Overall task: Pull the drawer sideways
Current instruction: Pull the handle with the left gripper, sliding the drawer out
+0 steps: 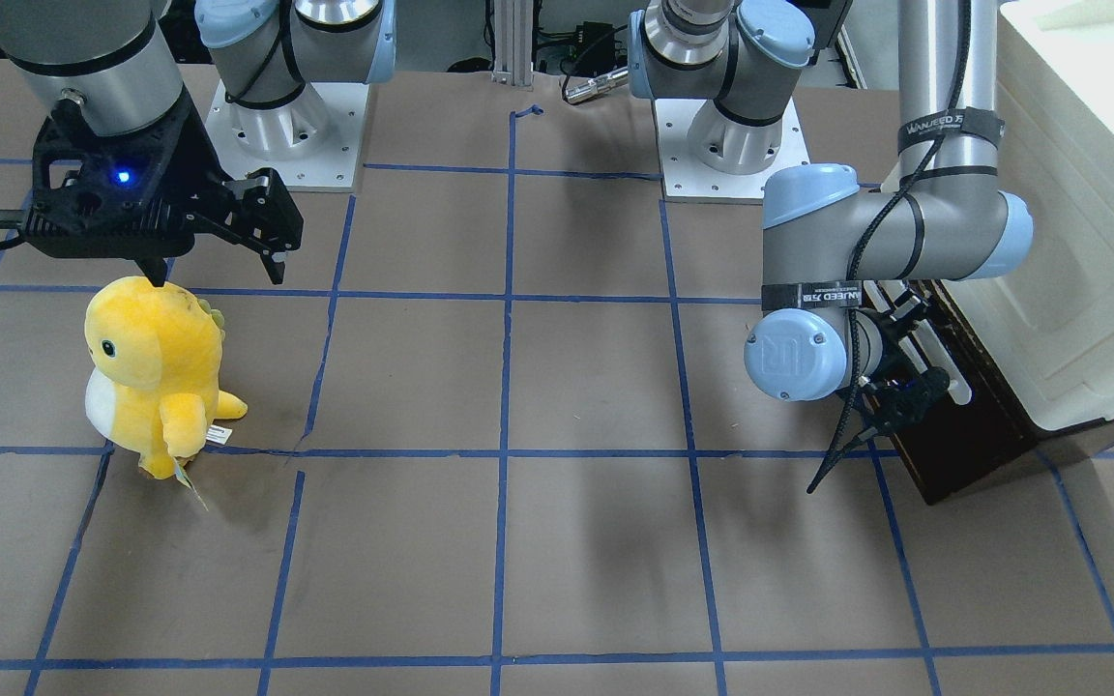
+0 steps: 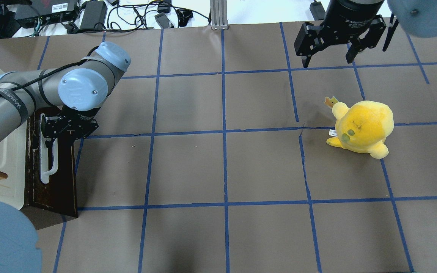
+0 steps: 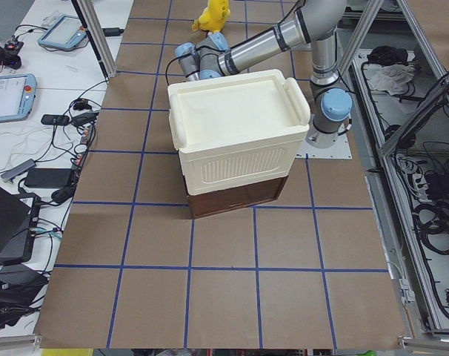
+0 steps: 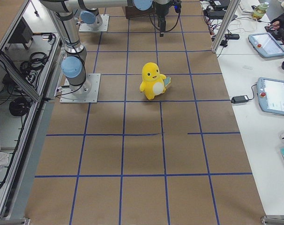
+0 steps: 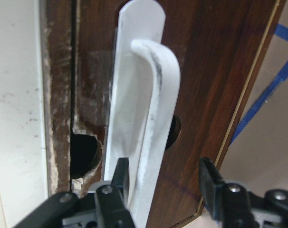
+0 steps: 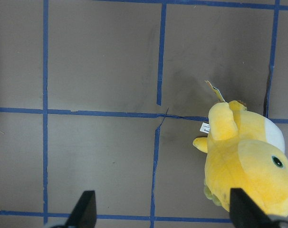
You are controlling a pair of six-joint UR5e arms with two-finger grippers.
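My left gripper has its jaws open astride the white bar handle of the drawer. One finger touches the bar, and the dark front panel is just beyond the fingertips. My right gripper hangs spread wide and empty, the yellow plush toy below near one finger.

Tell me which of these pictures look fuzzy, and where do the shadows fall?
Left wrist view: the white handle, very close to the lens, looks soft at its edges. Right wrist view: the yellow toy is sharp. Front-facing view: soft dark shadows lie on the brown table.
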